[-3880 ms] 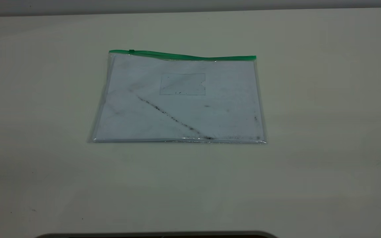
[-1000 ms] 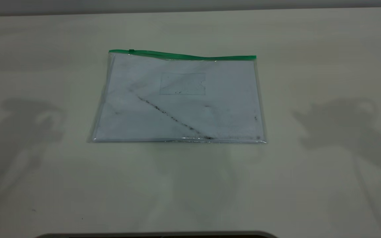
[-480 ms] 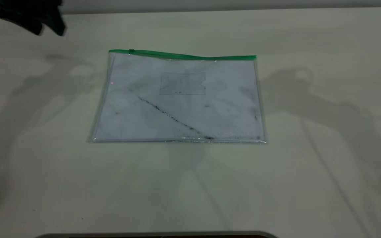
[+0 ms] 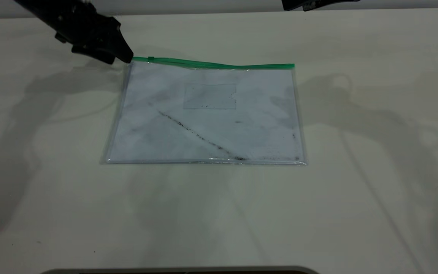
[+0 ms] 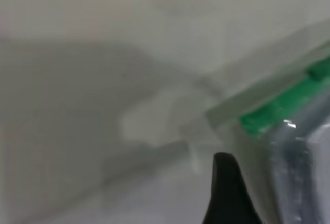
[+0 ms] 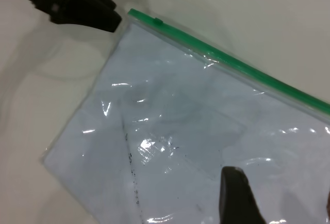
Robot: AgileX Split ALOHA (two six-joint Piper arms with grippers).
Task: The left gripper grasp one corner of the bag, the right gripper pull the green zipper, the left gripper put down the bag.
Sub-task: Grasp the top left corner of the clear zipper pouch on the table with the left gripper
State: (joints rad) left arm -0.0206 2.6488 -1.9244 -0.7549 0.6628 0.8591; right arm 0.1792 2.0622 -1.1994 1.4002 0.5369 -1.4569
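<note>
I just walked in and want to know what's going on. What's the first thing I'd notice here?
A flat clear bag lies in the middle of the table, with a bright green zipper along its far edge. The black left gripper is right at the bag's far left corner, by the zipper's end. The right gripper just peeks in at the far right.

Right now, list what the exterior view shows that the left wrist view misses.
Exterior only: the whole bag lying flat on the table, its dark diagonal smudge, and the right gripper at the far edge. Both: one fingertip of the left gripper beside the bag's corner, and the green zipper end.
</note>
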